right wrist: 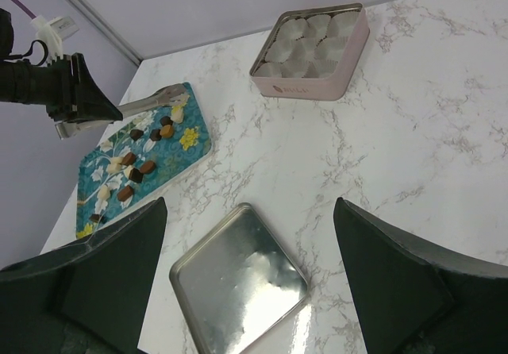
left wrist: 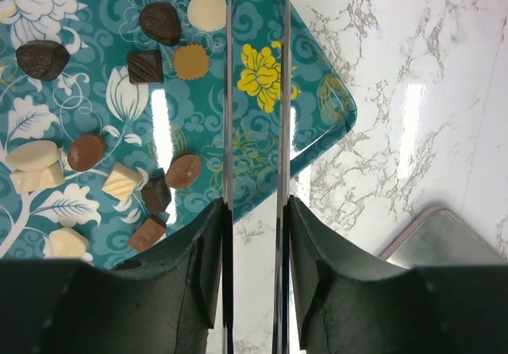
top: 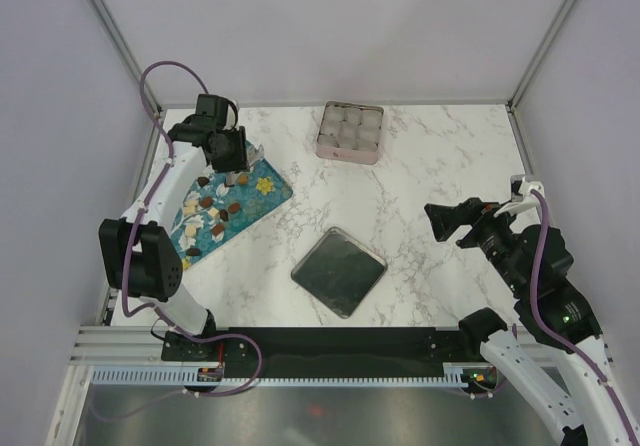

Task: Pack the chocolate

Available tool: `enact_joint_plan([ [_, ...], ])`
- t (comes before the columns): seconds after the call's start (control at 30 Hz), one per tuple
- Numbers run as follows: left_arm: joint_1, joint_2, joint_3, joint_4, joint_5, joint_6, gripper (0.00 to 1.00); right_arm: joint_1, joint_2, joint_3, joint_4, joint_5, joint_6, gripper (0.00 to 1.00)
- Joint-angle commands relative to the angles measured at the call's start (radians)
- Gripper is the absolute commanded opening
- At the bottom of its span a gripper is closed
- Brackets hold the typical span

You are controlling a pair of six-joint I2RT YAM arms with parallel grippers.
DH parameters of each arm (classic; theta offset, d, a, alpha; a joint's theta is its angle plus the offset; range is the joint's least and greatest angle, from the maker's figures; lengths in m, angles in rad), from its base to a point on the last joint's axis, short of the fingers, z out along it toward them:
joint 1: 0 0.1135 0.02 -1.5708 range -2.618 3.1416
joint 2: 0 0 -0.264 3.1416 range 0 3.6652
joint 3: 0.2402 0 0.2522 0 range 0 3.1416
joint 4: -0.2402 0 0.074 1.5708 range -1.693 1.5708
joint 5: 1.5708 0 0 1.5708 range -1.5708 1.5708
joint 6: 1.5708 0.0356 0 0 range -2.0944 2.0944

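The chocolate [top: 215, 211] lies loose on a teal flowered tray [top: 280, 192] at the left of the marble table [top: 430, 156]: dark, reddish-brown and whitish pieces, scattered along the tray's length. The left gripper [top: 232, 156] hangs over the tray's far end, clamped on a pair of metal tongs [left wrist: 228, 92]. In the wrist view the two blades run straight out between the fingers [left wrist: 202, 251], with a gap between them (their tips pass out of that view, so I cannot tell whether they grip a piece). A pink square tin [top: 350, 153] stands at the far middle of the table, well apart from the tray, filled with pale paper cups [top: 350, 126]. Its metal lid [top: 338, 271] lies flat near the middle, between tray and right arm. The right gripper [right wrist: 248, 207] is raised at the right, its fingers spread wide apart, holding nothing.
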Motion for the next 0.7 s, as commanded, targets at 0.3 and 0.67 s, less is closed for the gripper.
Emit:
enact_joint_plan([
  [0.3, 0.001, -0.032, 0.008, 0.004, -0.099, 0.040, 0.48, 0.005, 0.016, 0.008, 0.044, -0.020, 0.015, 0.94],
  [0.67, 0.001, 0.002, -0.049, 0.002, -0.103, 0.025, 0.48, 0.005, 0.013, 0.014, 0.046, -0.020, 0.010, 0.94],
])
